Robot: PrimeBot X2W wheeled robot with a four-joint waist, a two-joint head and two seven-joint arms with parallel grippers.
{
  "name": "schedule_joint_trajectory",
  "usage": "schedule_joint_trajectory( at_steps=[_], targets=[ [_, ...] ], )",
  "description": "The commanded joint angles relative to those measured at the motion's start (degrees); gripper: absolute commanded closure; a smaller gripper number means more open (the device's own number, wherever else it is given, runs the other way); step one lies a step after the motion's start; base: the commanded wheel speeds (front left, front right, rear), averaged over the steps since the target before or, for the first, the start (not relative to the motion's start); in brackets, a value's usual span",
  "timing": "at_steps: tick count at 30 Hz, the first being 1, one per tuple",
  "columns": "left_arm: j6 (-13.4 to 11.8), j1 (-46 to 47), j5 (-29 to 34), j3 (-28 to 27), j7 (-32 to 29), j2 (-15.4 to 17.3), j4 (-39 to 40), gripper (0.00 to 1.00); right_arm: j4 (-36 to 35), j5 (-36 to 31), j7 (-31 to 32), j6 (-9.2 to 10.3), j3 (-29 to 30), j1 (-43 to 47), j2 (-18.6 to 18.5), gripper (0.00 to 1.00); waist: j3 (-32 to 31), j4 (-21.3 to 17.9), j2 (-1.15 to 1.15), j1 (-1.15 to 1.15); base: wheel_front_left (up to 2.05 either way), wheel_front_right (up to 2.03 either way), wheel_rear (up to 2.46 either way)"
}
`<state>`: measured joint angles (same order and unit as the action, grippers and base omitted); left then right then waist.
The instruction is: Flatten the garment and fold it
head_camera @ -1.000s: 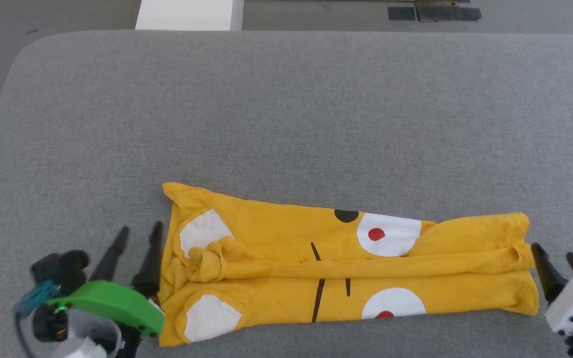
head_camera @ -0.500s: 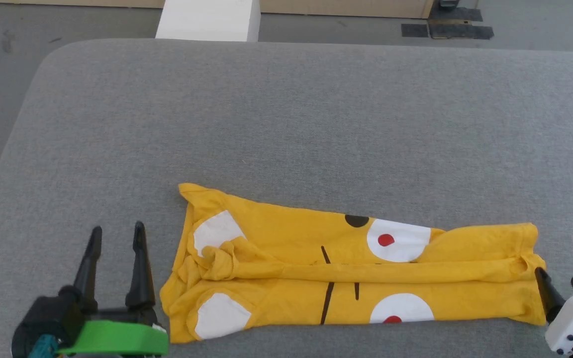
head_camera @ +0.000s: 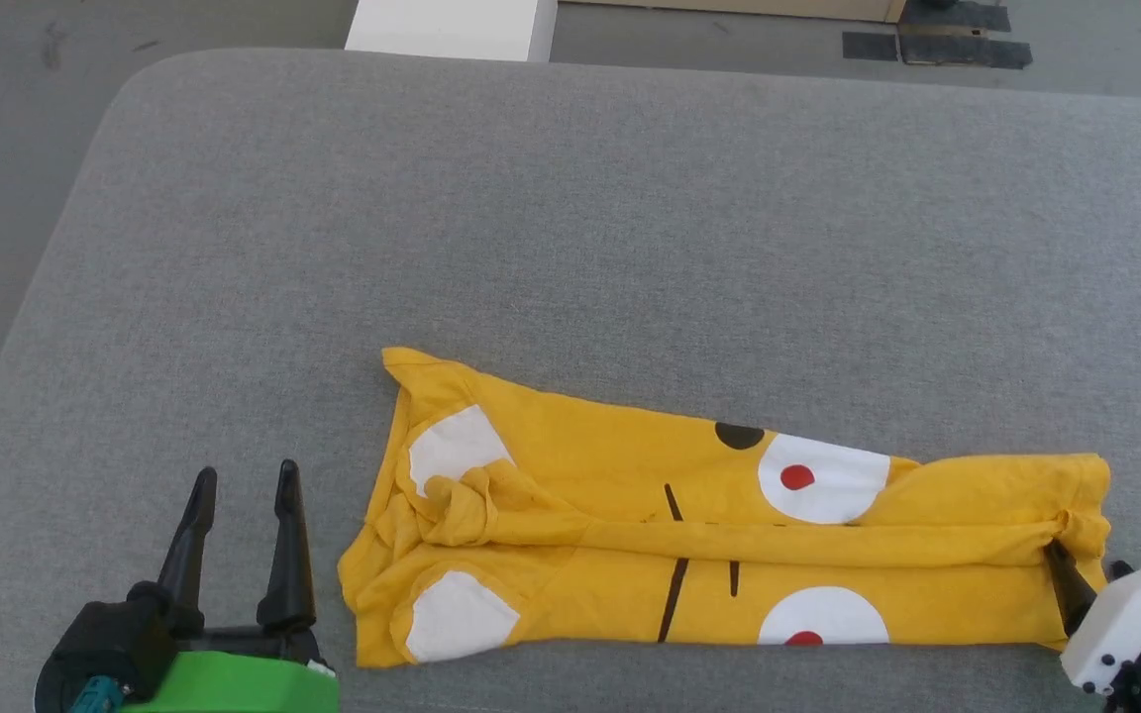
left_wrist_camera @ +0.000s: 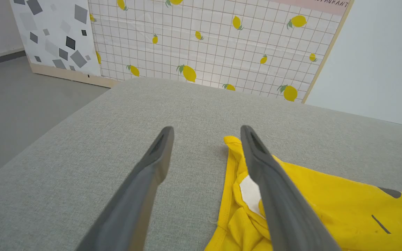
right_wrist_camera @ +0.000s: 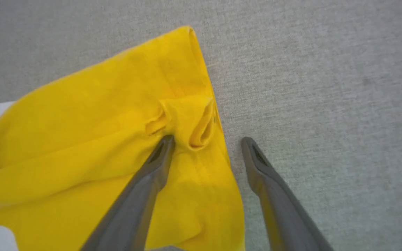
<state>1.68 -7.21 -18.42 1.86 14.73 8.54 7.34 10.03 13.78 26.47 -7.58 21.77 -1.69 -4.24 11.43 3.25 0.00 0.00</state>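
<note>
The yellow garment (head_camera: 729, 535) lies in a long folded strip (funny face up) on the grey worktop (head_camera: 570, 248). The left gripper (head_camera: 245, 473) is beside its left end, jaws open. The right gripper (right_wrist_camera: 208, 139) has open jaws over its right edge.

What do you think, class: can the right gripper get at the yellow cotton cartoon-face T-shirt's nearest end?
Probably yes: the open right gripper has one finger over the yellow cotton T-shirt and one beside its edge, above the grey fabric surface, with nothing between.
</note>
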Motion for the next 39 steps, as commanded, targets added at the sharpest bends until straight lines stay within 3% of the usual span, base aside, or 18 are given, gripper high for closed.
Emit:
schedule_joint_trajectory(
  at_steps=[1,2,3,4,18,32,39],
  targets=[
    [0.6,0.3,1.1,-0.3,0.3,-0.5,-0.4,0.00,1.1,0.1,0.3,0.09,-0.7,-1.0,0.1,0.06,0.2,0.0,0.00,0.00,0.00,0.00,0.00],
    [0.9,0.4,1.3,-0.4,0.3,-0.7,-0.5,0.00,1.7,0.5,0.5,0.09,-0.9,-1.3,0.1,0.56,0.3,0.0,0.00,0.00,0.00,0.00,0.00],
    [1.1,0.5,1.4,-0.5,0.3,-0.8,-0.7,0.00,2.2,0.8,0.6,0.09,-1.1,-1.6,0.1,0.91,0.3,0.0,0.00,0.00,0.00,0.00,0.00],
    [1.3,0.6,1.5,-0.6,0.3,-1.0,-1.0,0.00,2.8,0.8,1.0,0.09,-1.5,-1.6,0.0,1.00,0.4,0.0,0.00,0.00,0.00,0.00,0.00],
    [3.0,1.2,3.5,-1.9,0.3,-1.7,-3.2,0.00,4.1,0.1,0.1,0.09,1.8,-4.6,-1.4,1.00,-0.2,-0.7,0.00,0.00,0.00,0.00,0.00],
    [3.6,0.5,6.1,-2.2,0.3,-1.6,-5.4,0.00,5.2,-6.3,-1.6,0.09,16.8,-6.6,-10.8,1.00,-1.9,-1.4,0.00,0.00,0.00,0.00,0.00],
    [3.8,-0.3,6.8,-2.3,0.3,-1.8,-6.2,0.00,1.1,-3.6,-0.6,0.09,11.7,-4.6,-7.3,1.00,-3.7,-2.3,0.00,0.00,0.00,0.00,0.00]
  ],
)
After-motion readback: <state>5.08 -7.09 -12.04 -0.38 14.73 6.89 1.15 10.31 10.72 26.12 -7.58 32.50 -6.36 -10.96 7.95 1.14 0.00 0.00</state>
